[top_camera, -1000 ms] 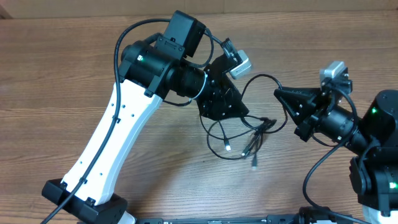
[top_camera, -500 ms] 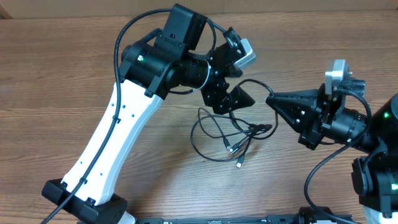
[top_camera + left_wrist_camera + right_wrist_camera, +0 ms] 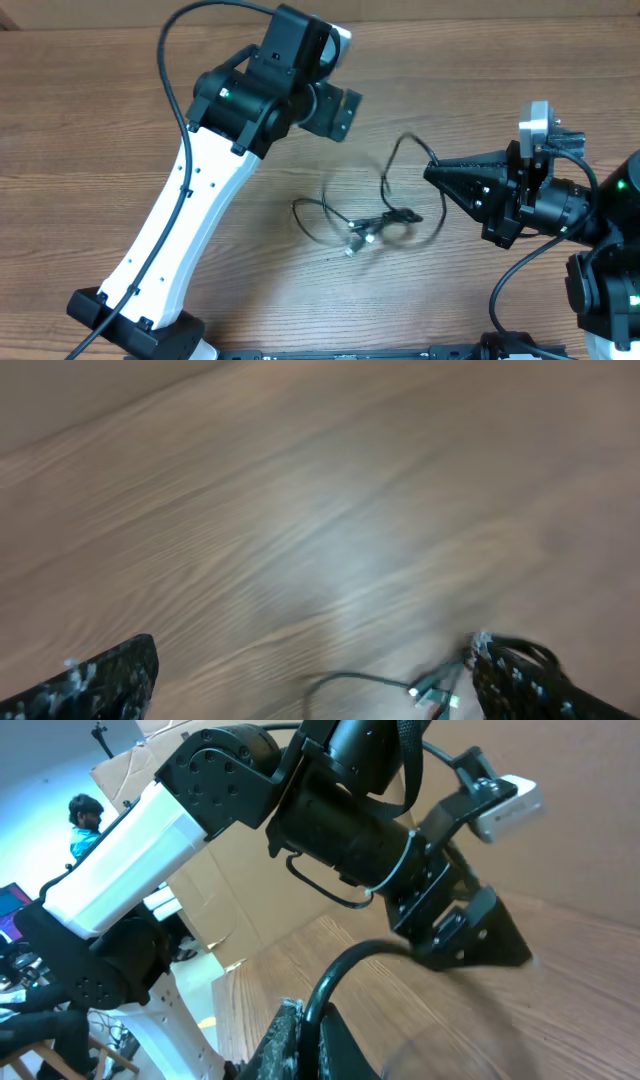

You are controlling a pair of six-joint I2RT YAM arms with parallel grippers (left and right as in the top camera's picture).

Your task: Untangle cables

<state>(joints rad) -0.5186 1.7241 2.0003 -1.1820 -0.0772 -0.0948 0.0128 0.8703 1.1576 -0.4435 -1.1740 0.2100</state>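
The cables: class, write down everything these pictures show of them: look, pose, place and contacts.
The cables are thin black flexible cords with small pale plug ends, hanging in a loose tangle of loops above the wooden table, partly blurred. One strand arches up to the right gripper, which is shut on it. The left gripper is open, raised clear of them.

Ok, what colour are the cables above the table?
The cables are black, shown best in the overhead view.
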